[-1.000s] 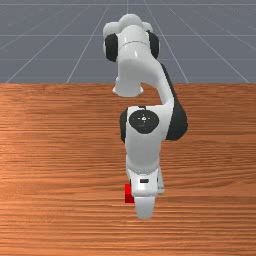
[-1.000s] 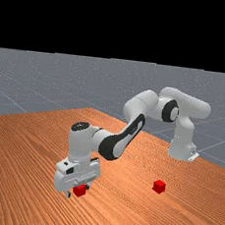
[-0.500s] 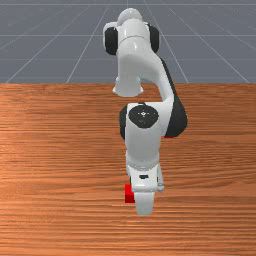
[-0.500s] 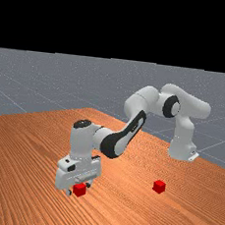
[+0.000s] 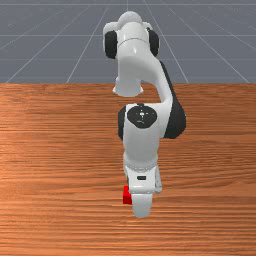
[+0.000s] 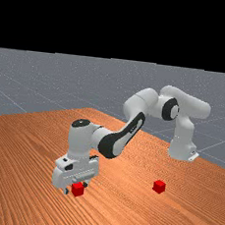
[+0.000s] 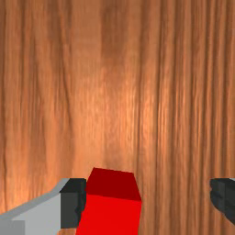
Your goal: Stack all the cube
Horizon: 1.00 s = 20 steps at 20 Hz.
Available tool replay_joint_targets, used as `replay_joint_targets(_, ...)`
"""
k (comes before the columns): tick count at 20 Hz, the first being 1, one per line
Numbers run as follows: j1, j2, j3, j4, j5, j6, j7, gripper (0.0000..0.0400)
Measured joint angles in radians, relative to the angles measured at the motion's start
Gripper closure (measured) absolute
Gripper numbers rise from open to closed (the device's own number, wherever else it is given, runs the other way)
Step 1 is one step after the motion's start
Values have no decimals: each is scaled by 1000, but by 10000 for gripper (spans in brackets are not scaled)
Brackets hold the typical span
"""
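Gripper is straddling one red cube off-centre, its fingers standing wide.
That cube is sitting on the table, opposite the edge where the arm's base is standing; the other red cube is lying well apart, nearer that base edge. One finger is apparently touching the first cube's side while a broad gap is separating its partner. The step in hand is probably lining up a grasp, and doing it well is likely to mean lifting clear, shifting toward the touching finger's side, turning slightly to match the cube's faces, then lowering and closing evenly. Closing now is risking a skewed or dragged cube. Small white marks are showing on the arm's dark round cap, but they are forming no readable writing.
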Motion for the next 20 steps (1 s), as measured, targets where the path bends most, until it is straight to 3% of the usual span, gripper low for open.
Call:
replay_joint_targets(2,-4,2,6,4,3,2,-14,0)
replay_joint_targets(3,-8,2,12,3,12,3,-13,155)
replay_joint_targets(4,-8,2,11,3,11,3,-12,251)
replay_joint_targets(5,-4,26,6,53,5,-32,-6,310)
replay_joint_targets(6,-4,28,6,54,5,-32,-6,345)
replay_joint_targets(8,-4,6,5,11,6,-1,-1,378)
replay_joint_targets(9,3,-190,0,-398,2,385,0,247)
replay_joint_targets(10,-1,-174,7,-309,6,170,-5,146)
replay_joint_targets(12,0,-187,7,-323,5,182,-4,54)
replay_joint_targets(15,-2,-181,10,-302,8,158,-8,12)
replay_joint_targets(20,-3,-194,10,-296,8,118,-7,1)
